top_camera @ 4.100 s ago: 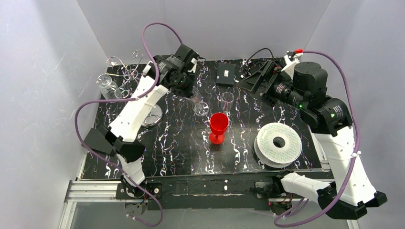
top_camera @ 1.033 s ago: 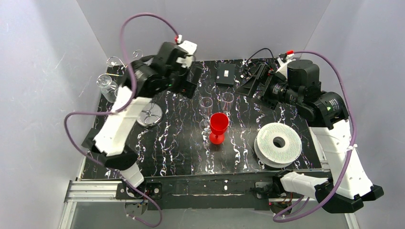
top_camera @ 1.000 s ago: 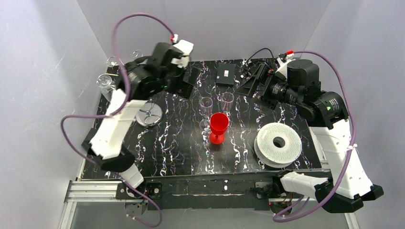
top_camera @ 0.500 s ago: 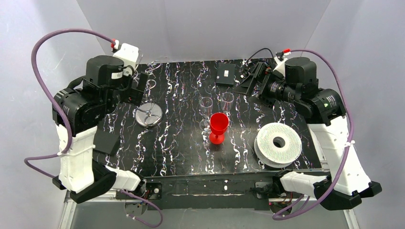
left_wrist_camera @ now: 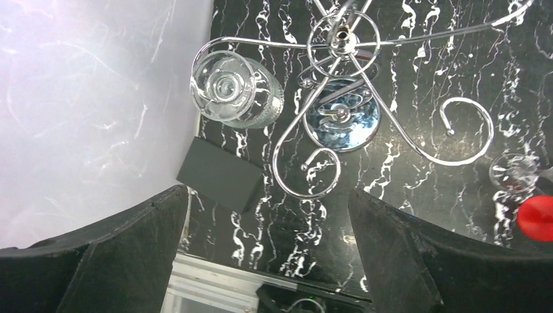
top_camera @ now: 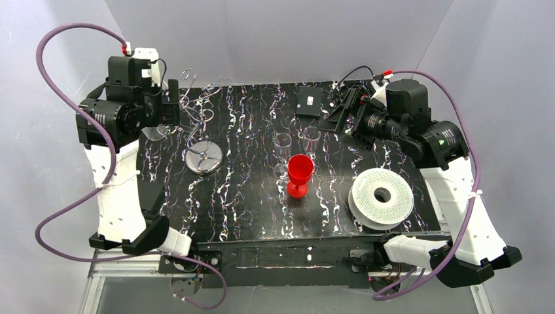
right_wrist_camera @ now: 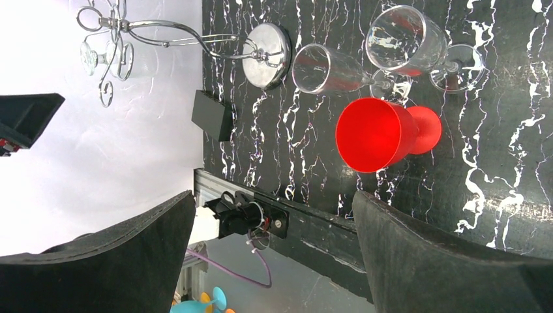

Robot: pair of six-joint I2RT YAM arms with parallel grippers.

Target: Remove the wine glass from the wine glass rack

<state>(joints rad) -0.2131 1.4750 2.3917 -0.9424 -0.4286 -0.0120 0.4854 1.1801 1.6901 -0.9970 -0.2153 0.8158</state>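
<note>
Glass (left_wrist_camera: 228, 88): hanging upside down on rack (left_wrist_camera: 339, 45)
Left hand (left_wrist_camera: 267, 195): wide open, empty, above rack
Right hand (right_wrist_camera: 274, 195): wide open, empty

The wine glass rack (top_camera: 203, 157) stands on the left part of the table (top_camera: 249, 216), and a wine glass (left_wrist_camera: 228, 88) hangs from one of its arms on the side toward the table's left edge. At mid-table a left standing glass (top_camera: 283, 144) and a right standing glass (top_camera: 312, 137) are side by side, with a goblet (top_camera: 300, 173) just near of them. A spool (top_camera: 381, 196) lies flat to the goblet's right, by the near right corner, and a small box (top_camera: 308, 101) lies at the far edge behind the standing glasses.
</note>
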